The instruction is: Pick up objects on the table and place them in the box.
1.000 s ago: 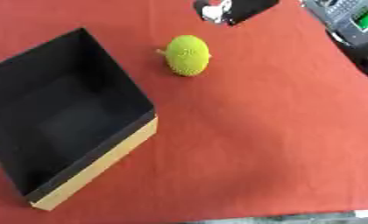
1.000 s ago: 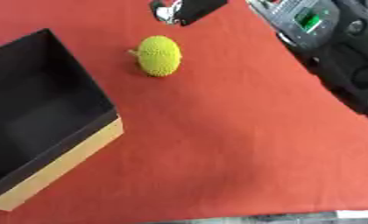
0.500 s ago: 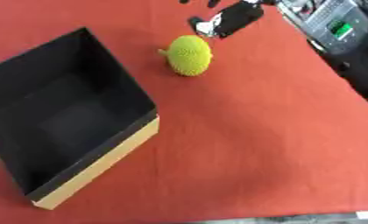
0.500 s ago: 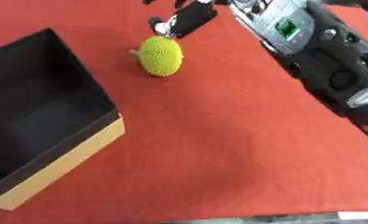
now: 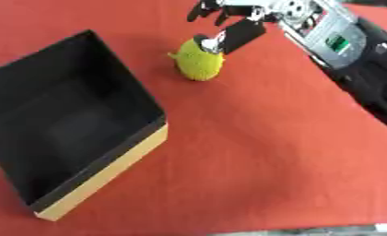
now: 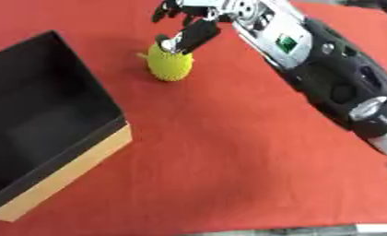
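Left eye view shows, at the left of the frame, an open black cardboard box with tan outer sides (image 5: 108, 177) sitting on the red table cloth (image 5: 253, 156), its dark inside showing nothing I can make out. Just right of its far corner, in the upper middle, a yellow-green knobbly ball-shaped object (image 5: 198, 62) rests on the cloth, well outside the box. From the upper right the black and silver right arm reaches in, its right hand (image 6: 190, 25) over the object's top with fingers spread apart, the thumb seemingly touching the object's upper side, though blur hides the contact.
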Robot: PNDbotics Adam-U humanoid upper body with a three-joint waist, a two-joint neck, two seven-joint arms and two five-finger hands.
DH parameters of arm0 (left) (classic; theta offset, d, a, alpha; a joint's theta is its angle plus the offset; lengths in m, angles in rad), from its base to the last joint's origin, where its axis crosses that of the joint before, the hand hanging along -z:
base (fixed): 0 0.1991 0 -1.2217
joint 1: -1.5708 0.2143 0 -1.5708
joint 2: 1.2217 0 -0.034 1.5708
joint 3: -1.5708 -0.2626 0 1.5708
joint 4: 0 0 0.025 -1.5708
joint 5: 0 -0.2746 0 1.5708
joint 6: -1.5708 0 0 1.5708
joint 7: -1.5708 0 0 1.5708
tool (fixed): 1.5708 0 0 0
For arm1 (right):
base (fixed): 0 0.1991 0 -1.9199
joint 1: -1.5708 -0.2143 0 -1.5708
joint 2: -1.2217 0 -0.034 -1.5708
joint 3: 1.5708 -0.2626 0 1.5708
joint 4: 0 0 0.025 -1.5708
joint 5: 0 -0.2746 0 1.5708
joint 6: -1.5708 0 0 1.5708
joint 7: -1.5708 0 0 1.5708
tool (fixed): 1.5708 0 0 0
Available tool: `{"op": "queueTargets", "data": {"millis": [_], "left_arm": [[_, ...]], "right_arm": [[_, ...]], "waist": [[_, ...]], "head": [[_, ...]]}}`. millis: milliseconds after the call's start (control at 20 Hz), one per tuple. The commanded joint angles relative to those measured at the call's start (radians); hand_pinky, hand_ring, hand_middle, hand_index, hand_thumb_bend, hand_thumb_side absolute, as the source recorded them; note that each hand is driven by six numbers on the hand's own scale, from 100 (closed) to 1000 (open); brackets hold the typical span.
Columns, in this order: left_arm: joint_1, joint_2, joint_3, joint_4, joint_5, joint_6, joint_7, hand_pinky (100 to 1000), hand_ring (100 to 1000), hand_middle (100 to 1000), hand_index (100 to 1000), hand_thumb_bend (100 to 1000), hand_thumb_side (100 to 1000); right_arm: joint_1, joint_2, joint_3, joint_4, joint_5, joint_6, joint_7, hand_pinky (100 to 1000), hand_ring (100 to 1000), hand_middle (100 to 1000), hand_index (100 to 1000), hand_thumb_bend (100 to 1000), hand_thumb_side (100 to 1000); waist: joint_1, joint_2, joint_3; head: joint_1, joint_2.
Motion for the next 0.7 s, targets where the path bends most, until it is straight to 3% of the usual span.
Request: {"op": "queueTargets", "data": {"millis": [50,700], "left_arm": [[-0.016,0.016,-0.001,-0.019,0.006,0.0,-0.005,624,685,600,723,100,273],[-0.017,0.012,-0.004,-0.019,0.009,0.003,-0.01,624,686,600,723,100,278]], "right_arm": [[-0.014,-0.011,-0.007,0.003,0.007,-0.005,-0.002,879,1000,934,900,100,400],[0.006,-0.005,0.008,0.032,0.024,-0.013,-0.012,886,1000,946,914,100,423]], "waist": [[0.012,-0.02,0.001],[0.01,-0.021,0.008]], "head": [[-0.003,-0.014],[0.004,-0.014]]}}
